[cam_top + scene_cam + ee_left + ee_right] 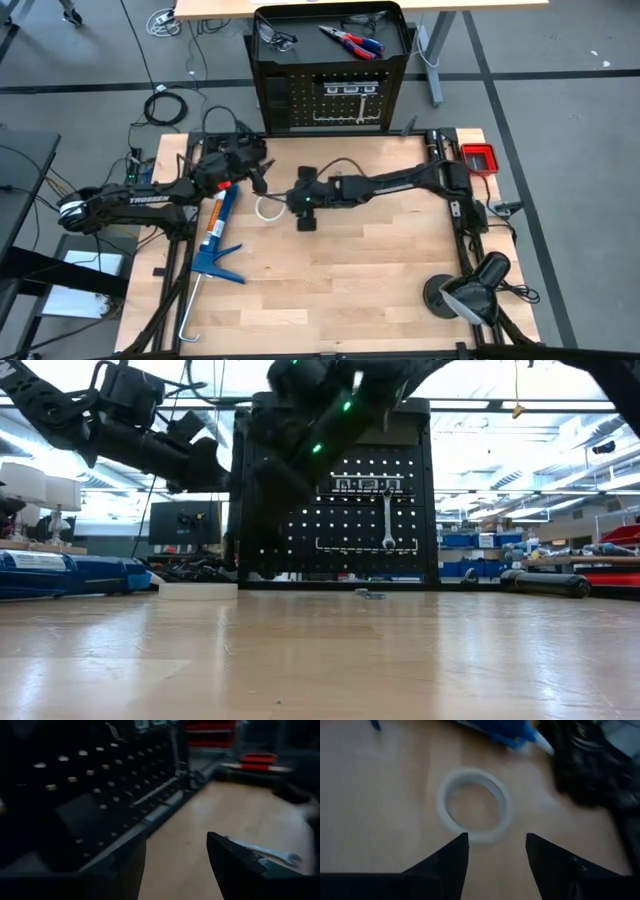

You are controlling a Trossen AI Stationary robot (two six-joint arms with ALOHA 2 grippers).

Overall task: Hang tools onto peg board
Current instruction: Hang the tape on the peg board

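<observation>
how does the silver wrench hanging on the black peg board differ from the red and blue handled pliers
The silver wrench hangs upright on the face of the black perforated peg board; the red-and-blue-handled pliers lie flat and slanted in its top tray. The wrench is one plain bare-metal bar, the pliers have two coloured handles. Both are hand tools at the board, off the table.

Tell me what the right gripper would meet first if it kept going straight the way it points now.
Most likely the white tape ring: the right gripper has its open fingers aimed down at the ring's near edge, with only bare table around it. How much gap remains is hard to judge.
</observation>
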